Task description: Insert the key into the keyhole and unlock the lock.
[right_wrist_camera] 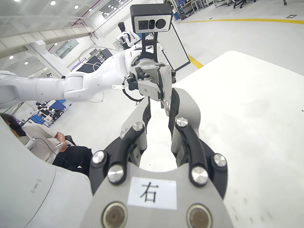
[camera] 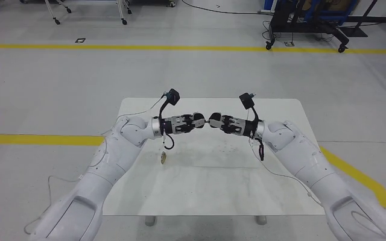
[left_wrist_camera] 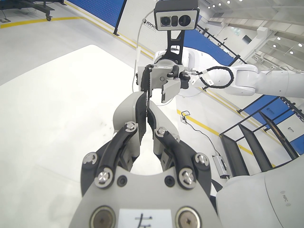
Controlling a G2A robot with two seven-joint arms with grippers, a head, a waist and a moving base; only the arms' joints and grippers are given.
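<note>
Above the white table [camera: 211, 181], the left gripper [left_wrist_camera: 147, 105] pinched a thin metal key [left_wrist_camera: 148, 95], likely slippery and best held by its head; the right gripper [right_wrist_camera: 161, 105] gaped, holding nothing.

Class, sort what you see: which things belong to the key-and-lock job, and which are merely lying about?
Job: left gripper, shut on a thin metal piece, likely the key; right gripper, open; small tan object on the table, possibly the lock.
Lying about: black cart; wheeled rack; floor cable, all beyond the table.
</note>
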